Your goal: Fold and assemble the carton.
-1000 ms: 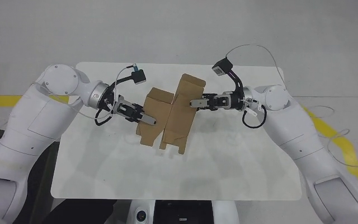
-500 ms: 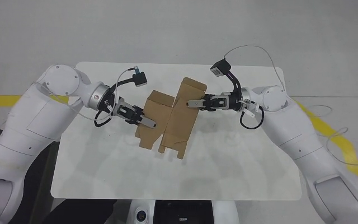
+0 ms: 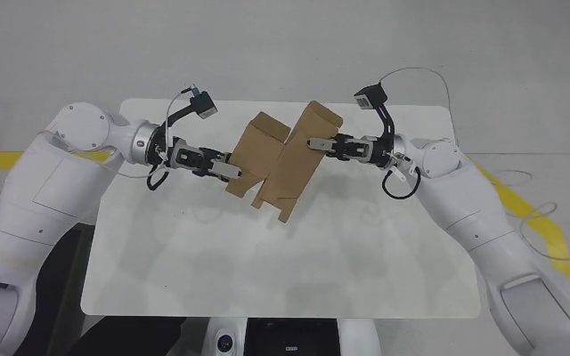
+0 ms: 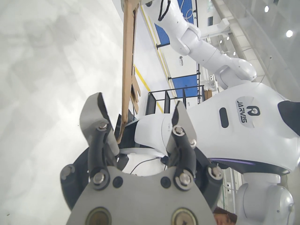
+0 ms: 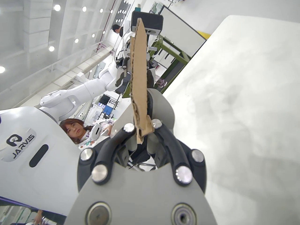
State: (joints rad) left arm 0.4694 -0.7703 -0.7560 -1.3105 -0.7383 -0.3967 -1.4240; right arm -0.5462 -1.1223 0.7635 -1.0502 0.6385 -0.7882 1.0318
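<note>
A flattened brown carton [image 3: 280,160] hangs in the air over the far half of the white table [image 3: 267,267], held by my right gripper alone. My right gripper [image 3: 312,142] is shut on the carton's upper right flap; in the right wrist view the cardboard [image 5: 138,76] is pinched edge-on in that gripper [image 5: 144,110]. My left gripper [image 3: 233,171] is at the carton's lower left corner. In the left wrist view it [image 4: 138,111] stands open, and the cardboard edge [image 4: 127,47] runs between the fingers, close against one finger [image 4: 93,111].
The near half of the table and its right side [image 3: 383,240] are bare. Both arms stretch in from the table's left and right edges, with cables looping above the wrists.
The carton has risen and shifted toward the table's far edge, tilting more. Both grippers moved up and back with it.
</note>
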